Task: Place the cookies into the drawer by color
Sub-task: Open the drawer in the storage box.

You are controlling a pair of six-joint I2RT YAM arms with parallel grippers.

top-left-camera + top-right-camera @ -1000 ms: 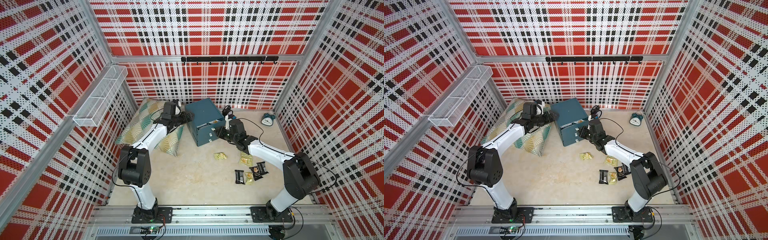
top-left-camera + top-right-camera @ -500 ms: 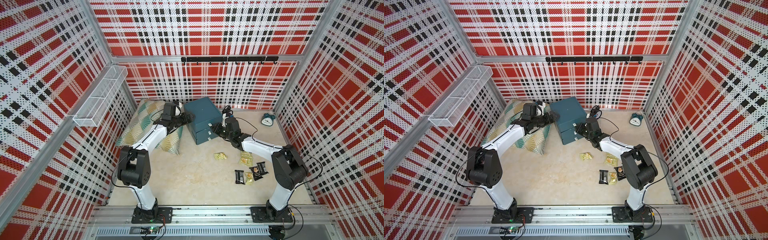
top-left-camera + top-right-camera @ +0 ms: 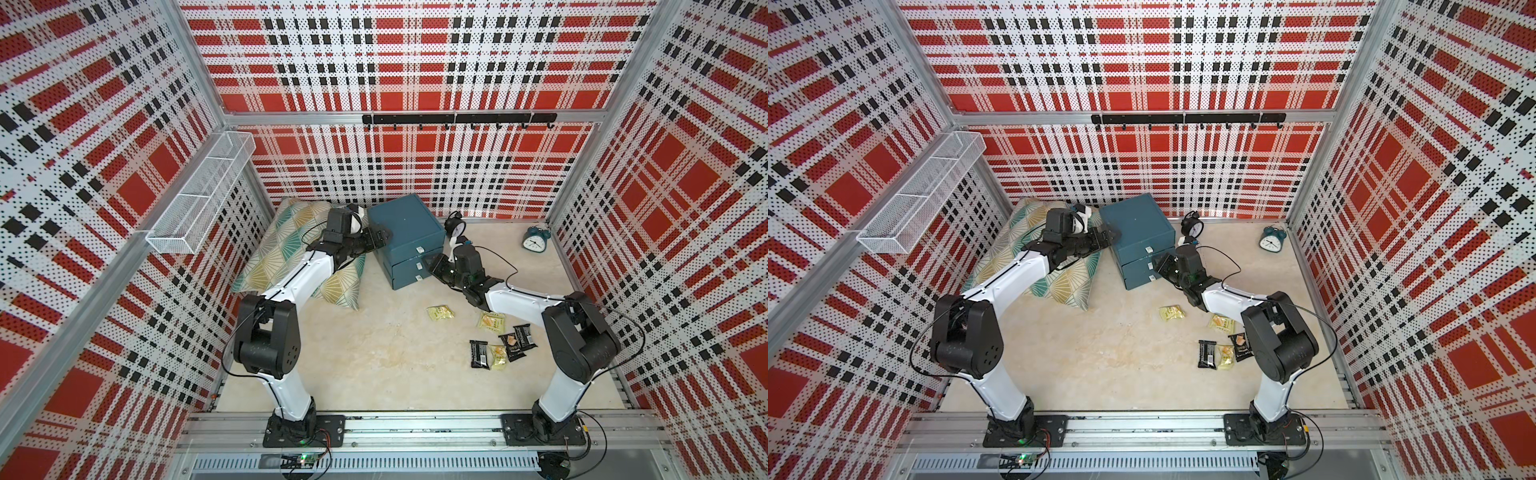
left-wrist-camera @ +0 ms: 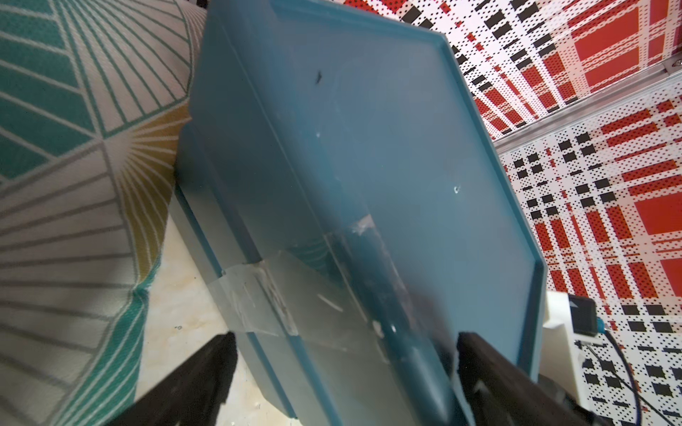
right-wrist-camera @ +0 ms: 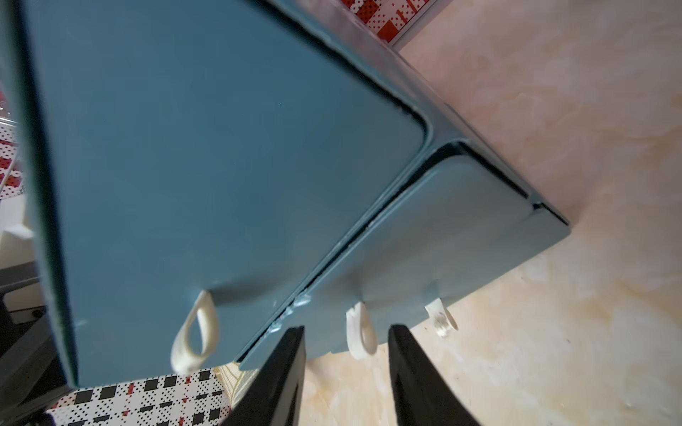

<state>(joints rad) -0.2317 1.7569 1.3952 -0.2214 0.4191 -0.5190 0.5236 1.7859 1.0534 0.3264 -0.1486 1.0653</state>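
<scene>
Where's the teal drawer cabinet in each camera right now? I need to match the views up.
Both top views: the drawer stands at back centre, next to the pillow.
Left wrist: the drawer fills the middle, its top and one side seen close up.
Right wrist: the drawer fills most of the picture, front on, with its white pull tabs showing.
Shared landmark: the red plaid wall, visible in every view.

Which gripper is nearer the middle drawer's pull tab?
Right. The right gripper sits at the front of the drawer cabinet, its open jaws either side of the middle pull tab, not pinching it. The left gripper is at the cabinet's opposite top edge, beside the pillow.
</scene>
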